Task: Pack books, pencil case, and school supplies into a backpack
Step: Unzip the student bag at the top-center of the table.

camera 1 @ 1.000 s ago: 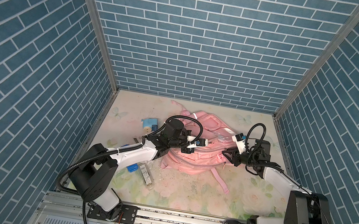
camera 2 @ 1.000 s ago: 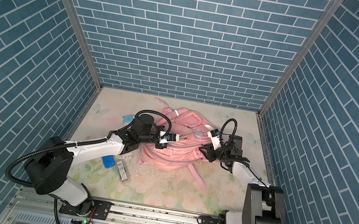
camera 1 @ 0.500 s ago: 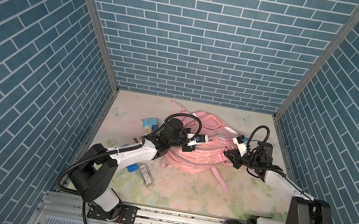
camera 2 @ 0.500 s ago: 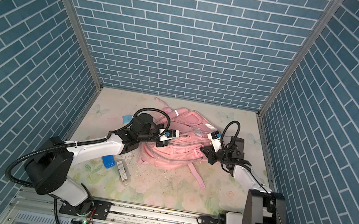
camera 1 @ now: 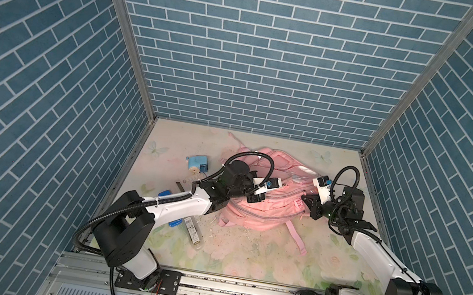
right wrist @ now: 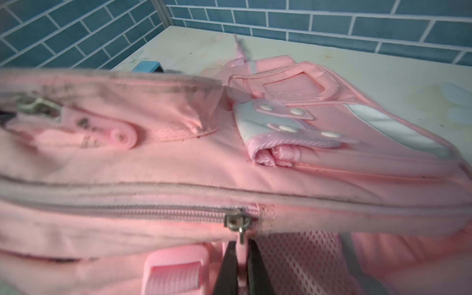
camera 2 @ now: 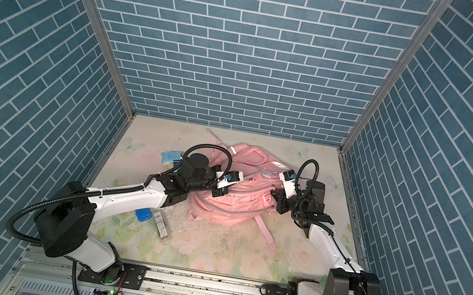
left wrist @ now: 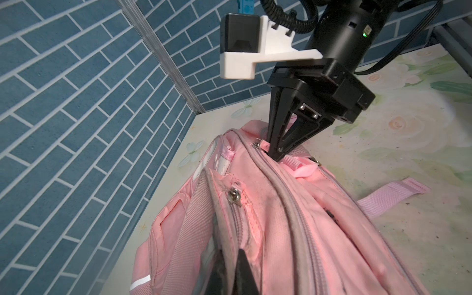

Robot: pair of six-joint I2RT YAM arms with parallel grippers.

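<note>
Closing within the last second, your right gripper (right wrist: 241, 251) now has its fingers pinched narrow on the zip pull (right wrist: 240, 236) at one end of the backpack (camera 1: 258, 205), which lies flat in the middle of the table (camera 1: 243, 253). Your left gripper (left wrist: 231, 258) is pinched shut on a fold of the backpack's fabric, as it was a second ago (a brace, I judge, for the pull). With the zip looking shut and the sharpener (camera 1: 197, 164) out on the table beside the left arm, packing has yet to begin; drawing the zip open looks like your next step.
</note>
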